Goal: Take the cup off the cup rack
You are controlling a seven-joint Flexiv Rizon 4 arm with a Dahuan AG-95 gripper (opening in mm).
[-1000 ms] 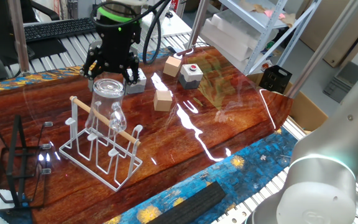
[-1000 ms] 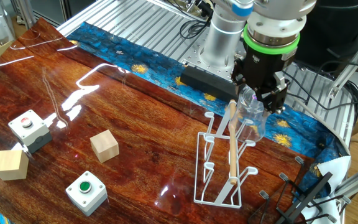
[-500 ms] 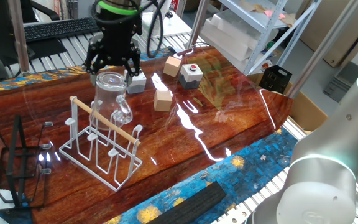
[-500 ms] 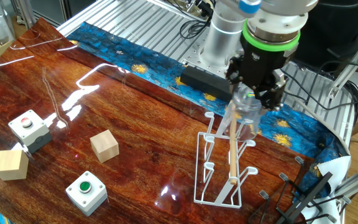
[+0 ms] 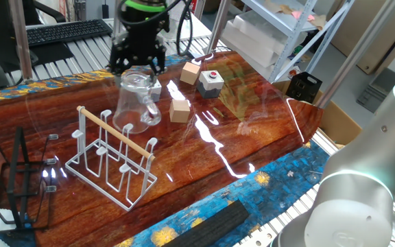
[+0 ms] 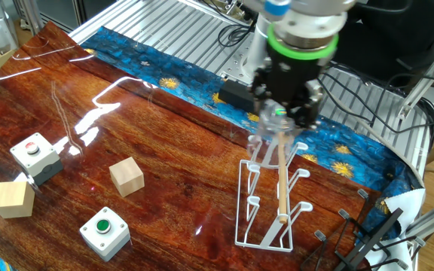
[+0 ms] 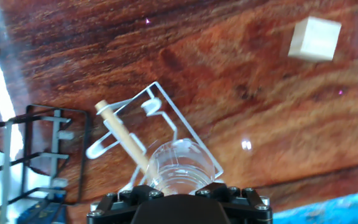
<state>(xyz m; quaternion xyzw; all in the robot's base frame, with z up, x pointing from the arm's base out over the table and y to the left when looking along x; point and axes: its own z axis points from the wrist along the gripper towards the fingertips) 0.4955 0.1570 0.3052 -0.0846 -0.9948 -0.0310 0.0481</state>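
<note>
- Gripper (image 5: 137,66) clamped on the cup (image 5: 136,103), pointing down.
- Cup hangs clear above the cup rack (image 5: 112,159), off its pegs.

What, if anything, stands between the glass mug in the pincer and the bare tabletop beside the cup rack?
Nothing visible blocks it. The pincer holds the glass mug up beside the white wire cup rack, apparently off its pegs. The nearest wooden cube sits apart on the table, leaving bare wood between it and the rack.
</note>
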